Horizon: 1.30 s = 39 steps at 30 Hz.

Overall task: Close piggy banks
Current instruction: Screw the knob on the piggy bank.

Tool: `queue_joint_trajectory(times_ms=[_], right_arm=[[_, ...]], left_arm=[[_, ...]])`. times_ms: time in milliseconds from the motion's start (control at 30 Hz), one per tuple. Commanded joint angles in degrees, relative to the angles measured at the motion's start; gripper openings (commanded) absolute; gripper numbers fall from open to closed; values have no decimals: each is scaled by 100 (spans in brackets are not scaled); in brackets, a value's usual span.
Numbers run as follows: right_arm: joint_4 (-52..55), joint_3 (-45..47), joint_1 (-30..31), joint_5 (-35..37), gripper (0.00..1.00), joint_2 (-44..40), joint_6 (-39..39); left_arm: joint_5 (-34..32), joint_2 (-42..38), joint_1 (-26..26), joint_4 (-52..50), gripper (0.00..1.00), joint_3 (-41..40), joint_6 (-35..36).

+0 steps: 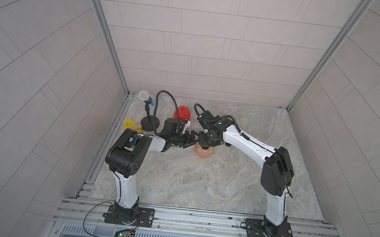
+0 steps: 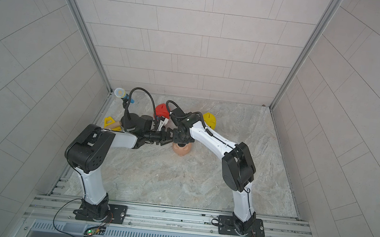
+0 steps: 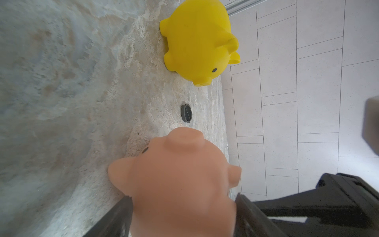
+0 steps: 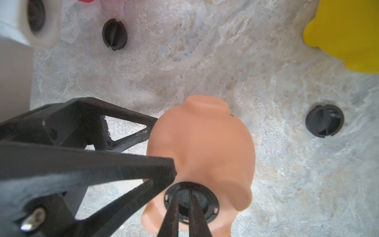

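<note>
The peach-pink piggy bank (image 1: 204, 152) (image 4: 205, 133) lies belly up mid-table. My left gripper (image 1: 193, 141) (image 3: 182, 198) is at one of its flanks, fingers apart, one above the other. My right gripper (image 1: 205, 145) (image 4: 184, 198) points down onto a black plug (image 4: 208, 202) sitting in the belly hole. Its fingers stand a narrow gap apart astride the plug's ridge, and I cannot tell if they pinch it. The red piggy bank (image 1: 183, 114) and the yellow piggy bank (image 2: 209, 120) (image 3: 196, 45) stand behind. Two loose black plugs (image 4: 114, 34) (image 4: 324, 120) lie on the table.
A microphone (image 1: 146, 97) on a round black stand (image 1: 149, 123) is at the back left, close behind my left arm. A yellow triangular toy (image 1: 130, 124) with a wooden peg (image 1: 137, 126) lies by the left wall. Walls close three sides.
</note>
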<state>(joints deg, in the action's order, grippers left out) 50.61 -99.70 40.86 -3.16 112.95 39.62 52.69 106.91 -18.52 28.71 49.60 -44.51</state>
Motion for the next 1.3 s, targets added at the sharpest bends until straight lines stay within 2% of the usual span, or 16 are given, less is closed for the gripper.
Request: queue_joint_trajectory(times_ms=[0,367,600,733,800,900,1033,1267], right_arm=[[140,-128,10,114,14,-237,-16],[275,42,19,189,14,-685,-183],[285,440,-16,14,18,-1372,-757],[419,613,-13,-77,25,-1860,-1396],[491,767,-13,40,26,-2174,-1678],[260,1314,-17,434,28,-2868,-1904],[-480,2478,-34,890,30,-3988,-2187],[-1772,4624,-50,916,30,-5649,-2289]], left_arm=[[-142,-47,-30,-313,82,14,107],[-180,-183,-36,-375,82,-3,121],[-291,-388,-22,-594,83,-17,224],[-312,-433,-30,-612,83,-46,241],[-312,-434,-35,-603,84,-56,242],[-321,-426,-37,-603,84,-55,241],[-338,-433,-36,-603,84,-55,249],[-364,-461,-37,-655,84,-39,268]])
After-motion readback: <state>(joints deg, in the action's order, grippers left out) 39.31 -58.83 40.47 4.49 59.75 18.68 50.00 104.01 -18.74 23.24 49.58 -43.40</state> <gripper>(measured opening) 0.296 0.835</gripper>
